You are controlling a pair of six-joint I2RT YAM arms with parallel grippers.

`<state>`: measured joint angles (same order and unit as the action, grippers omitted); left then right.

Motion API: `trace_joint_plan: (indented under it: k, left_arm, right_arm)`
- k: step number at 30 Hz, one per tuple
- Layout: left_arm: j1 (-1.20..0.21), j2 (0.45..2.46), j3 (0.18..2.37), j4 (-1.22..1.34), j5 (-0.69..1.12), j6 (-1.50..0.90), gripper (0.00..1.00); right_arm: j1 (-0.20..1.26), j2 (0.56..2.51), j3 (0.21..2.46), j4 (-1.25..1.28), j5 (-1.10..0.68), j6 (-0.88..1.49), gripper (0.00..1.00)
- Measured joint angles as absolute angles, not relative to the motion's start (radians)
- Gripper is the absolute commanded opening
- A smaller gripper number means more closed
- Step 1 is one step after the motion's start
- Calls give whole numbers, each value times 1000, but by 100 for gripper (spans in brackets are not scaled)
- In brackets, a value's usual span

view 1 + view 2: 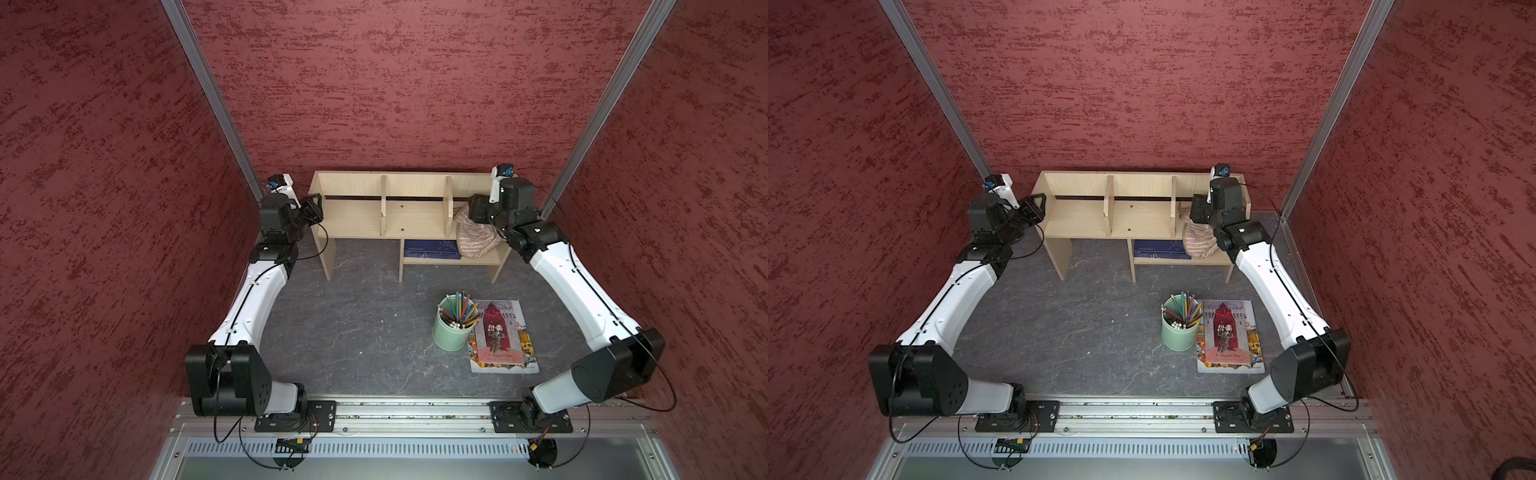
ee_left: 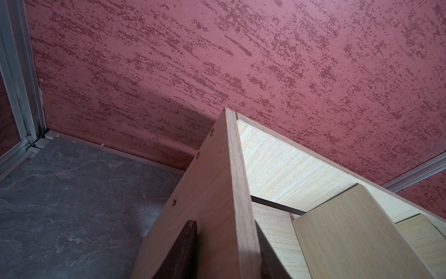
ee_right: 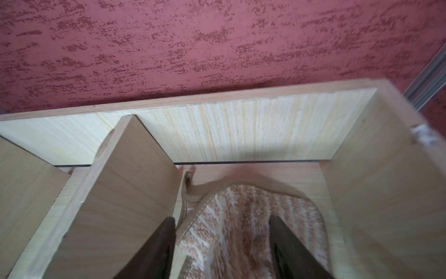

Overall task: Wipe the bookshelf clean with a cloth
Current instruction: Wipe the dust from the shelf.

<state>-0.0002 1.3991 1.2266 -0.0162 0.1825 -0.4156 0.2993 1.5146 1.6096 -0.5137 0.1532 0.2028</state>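
The bookshelf (image 1: pixel 353 216) is pale yellowish wood with fine grain, and the cloth (image 1: pixel 473 243) is tan-brown with thin whitish stripes. The surface (image 1: pixel 353 332) is dark grey with light veins like marble, and the walls (image 1: pixel 395 83) are dull red with darker streaks. The cup (image 1: pixel 451 340) is pale green, the magazine (image 1: pixel 500 343) red in the middle with many colours around

Cloth (image 1: pixel 473 243) draped over bookshelf (image 1: pixel 353 218) right-end front edge, right end effector (image 1: pixel 470 216) at its top; left end effector (image 1: pixel 316 210) at left end.
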Motion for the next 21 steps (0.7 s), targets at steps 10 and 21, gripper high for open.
trace_joint_plan:
  k: [10,21]
  left_arm:
    - [-1,1399,1227,-16,181,-410,0]
    - [-1,1399,1227,-16,178,-407,0]
  right_arm:
    - [299,1491,1582,-702,83,122,95]
    - [299,1520,1556,-778,75,108,56]
